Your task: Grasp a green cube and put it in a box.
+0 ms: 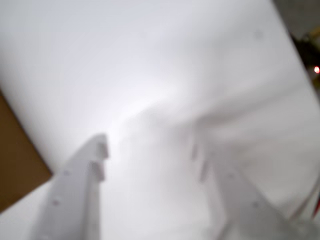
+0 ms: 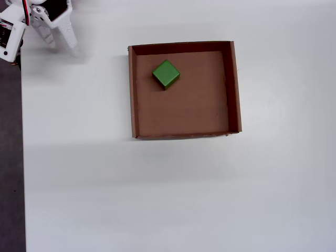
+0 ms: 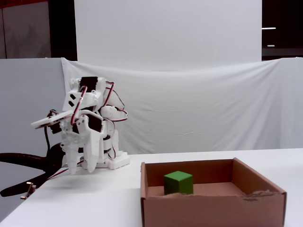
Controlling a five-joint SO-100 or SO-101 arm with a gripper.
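Note:
The green cube (image 2: 166, 74) lies inside the brown cardboard box (image 2: 184, 46), in its far-left part, resting on the floor of the box. In the fixed view the cube (image 3: 178, 182) shows behind the front wall of the box (image 3: 213, 210). My white gripper (image 2: 59, 42) hangs well to the left of the box, near the table's corner, apart from both. It is open, and the wrist view shows the gripper (image 1: 150, 152) with only bare white table between its fingers. A corner of the box (image 1: 15, 165) shows at that view's left edge.
The arm's base (image 3: 111, 163) stands at the back left of the white table. The table's left edge (image 2: 22, 157) borders a dark floor. A white cloth backdrop (image 3: 199, 109) hangs behind the table.

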